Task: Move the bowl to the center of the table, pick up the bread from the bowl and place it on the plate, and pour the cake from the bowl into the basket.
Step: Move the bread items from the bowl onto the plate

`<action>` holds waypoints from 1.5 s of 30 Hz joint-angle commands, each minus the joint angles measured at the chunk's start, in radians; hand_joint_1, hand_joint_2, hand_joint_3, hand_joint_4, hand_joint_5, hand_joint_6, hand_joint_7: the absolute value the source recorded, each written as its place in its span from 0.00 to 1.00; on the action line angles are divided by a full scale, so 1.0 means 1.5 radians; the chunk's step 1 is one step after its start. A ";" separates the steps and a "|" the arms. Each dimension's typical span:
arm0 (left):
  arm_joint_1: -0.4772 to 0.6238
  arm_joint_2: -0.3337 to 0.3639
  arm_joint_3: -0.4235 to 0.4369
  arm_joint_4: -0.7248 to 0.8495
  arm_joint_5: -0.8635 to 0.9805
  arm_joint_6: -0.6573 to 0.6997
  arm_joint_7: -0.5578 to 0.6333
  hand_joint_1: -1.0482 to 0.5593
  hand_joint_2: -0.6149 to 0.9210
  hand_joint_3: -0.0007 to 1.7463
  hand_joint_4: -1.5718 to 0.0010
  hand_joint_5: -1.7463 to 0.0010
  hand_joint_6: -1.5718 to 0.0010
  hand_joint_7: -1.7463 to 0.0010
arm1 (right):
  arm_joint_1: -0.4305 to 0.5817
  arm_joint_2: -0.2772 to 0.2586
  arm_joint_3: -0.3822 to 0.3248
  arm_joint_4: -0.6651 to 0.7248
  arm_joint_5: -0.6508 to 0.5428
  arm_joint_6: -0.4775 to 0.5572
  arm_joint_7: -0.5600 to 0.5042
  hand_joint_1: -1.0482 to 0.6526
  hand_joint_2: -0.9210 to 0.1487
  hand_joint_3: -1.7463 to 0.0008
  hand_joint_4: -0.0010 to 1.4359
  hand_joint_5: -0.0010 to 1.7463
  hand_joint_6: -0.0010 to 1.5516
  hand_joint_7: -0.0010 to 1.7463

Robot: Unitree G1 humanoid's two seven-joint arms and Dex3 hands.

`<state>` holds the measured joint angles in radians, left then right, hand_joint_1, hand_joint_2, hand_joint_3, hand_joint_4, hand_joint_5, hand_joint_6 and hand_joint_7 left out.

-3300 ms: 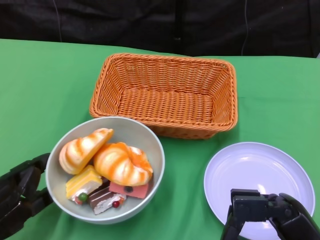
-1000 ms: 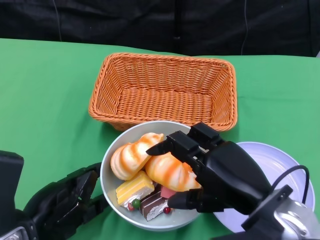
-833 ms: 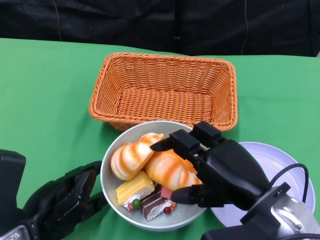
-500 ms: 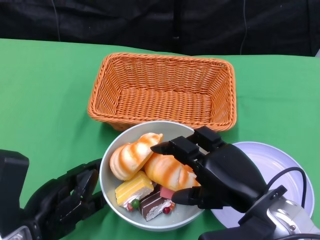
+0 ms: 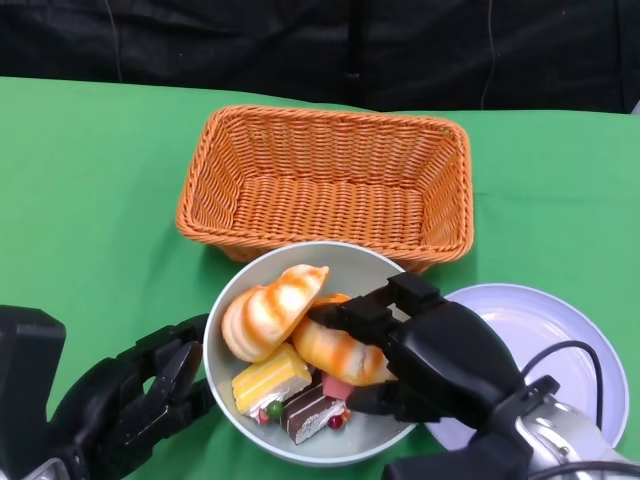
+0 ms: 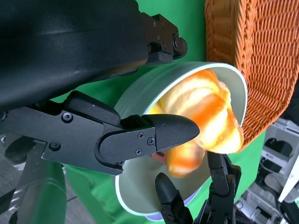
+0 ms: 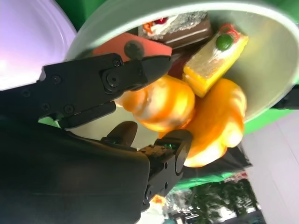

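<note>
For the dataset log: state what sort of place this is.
Probably a robot test bench, not a kitchen: a green cloth table against black drapes, toy-like bread and cakes in a bowl, and equipment racks visible in the left wrist view.

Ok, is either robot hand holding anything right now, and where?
Right robot hand is open around a bread roll, not yet gripping it; left robot hand is open beside the bowl.

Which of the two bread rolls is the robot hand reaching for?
The right-hand bread roll, enclosed by the right robot hand; the other roll lies untouched beside it.
</note>
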<state>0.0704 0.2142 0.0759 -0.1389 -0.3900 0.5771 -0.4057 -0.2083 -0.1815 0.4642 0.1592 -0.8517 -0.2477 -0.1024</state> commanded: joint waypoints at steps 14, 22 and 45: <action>0.011 -0.014 0.005 0.012 0.016 -0.056 0.000 0.17 1.00 0.34 0.82 0.82 0.83 0.97 | -0.079 0.020 0.023 0.221 0.022 -0.252 -0.364 0.52 0.56 0.16 0.71 0.99 0.53 0.96; 0.006 -0.012 0.009 0.016 0.013 -0.052 -0.004 0.17 1.00 0.34 0.84 0.79 0.82 0.97 | -0.062 0.021 -0.003 0.139 0.043 -0.310 -0.386 0.47 0.60 0.09 0.68 1.00 0.48 0.99; 0.007 -0.010 0.012 0.013 0.015 -0.051 -0.003 0.19 1.00 0.35 0.88 0.72 0.81 0.98 | 0.003 0.029 -0.125 -0.067 0.181 -0.396 -0.275 0.44 0.80 0.00 0.69 1.00 0.58 0.84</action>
<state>0.0806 0.1894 0.0857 -0.1209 -0.3632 0.5098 -0.4065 -0.2182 -0.1328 0.2993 0.0780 -0.5988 -0.8266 -0.5234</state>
